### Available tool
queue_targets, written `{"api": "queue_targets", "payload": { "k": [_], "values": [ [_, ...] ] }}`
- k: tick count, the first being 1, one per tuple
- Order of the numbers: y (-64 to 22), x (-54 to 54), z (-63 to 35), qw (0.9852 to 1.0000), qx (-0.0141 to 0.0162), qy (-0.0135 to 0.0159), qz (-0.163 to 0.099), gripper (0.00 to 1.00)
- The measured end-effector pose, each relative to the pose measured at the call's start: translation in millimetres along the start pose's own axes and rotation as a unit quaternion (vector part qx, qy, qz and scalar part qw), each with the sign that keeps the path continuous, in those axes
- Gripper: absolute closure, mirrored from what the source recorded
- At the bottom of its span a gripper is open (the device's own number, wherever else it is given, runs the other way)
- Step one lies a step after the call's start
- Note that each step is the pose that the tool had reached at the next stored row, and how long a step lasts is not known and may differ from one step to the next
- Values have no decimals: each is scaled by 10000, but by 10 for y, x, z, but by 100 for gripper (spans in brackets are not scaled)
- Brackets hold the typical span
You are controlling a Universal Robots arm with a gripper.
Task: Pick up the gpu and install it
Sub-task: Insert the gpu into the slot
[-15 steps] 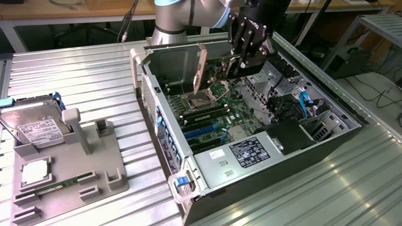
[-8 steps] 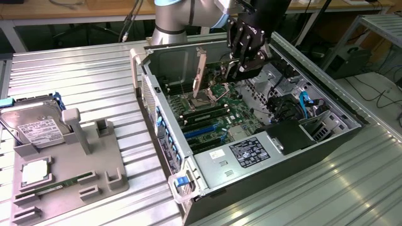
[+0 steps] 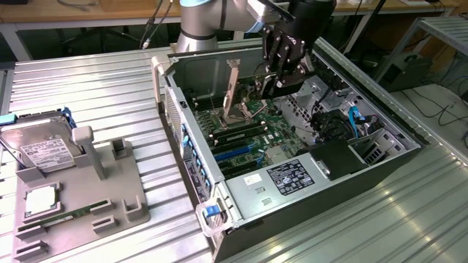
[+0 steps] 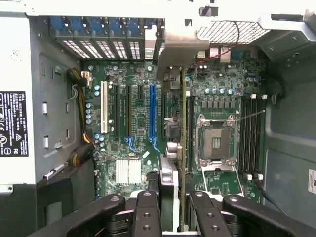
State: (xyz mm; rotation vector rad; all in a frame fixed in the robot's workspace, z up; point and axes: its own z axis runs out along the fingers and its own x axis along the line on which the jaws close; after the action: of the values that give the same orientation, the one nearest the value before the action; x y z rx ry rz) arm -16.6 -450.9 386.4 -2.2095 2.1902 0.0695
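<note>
The hand (image 4: 175,216) is clenched on the gpu (image 4: 183,133), holding it on edge over the motherboard (image 4: 133,148) inside the open computer case (image 3: 329,219), with the silver bracket end toward the rear slot openings. The card looks light and stiff but fragile. I judge its bare outer edges the safest hold, clear of components and contacts, since so thin a board could tilt in the grip
</note>
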Motion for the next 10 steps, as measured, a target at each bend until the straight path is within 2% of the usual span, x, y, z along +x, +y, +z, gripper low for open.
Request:
{"api": "queue_targets", "payload": {
  "k": [4, 10],
  "values": [
    [88, 1, 48, 10000, 2, 28, 2, 72],
    [121, -11, 168, 10000, 4, 30, 31, 72]
  ]
}}
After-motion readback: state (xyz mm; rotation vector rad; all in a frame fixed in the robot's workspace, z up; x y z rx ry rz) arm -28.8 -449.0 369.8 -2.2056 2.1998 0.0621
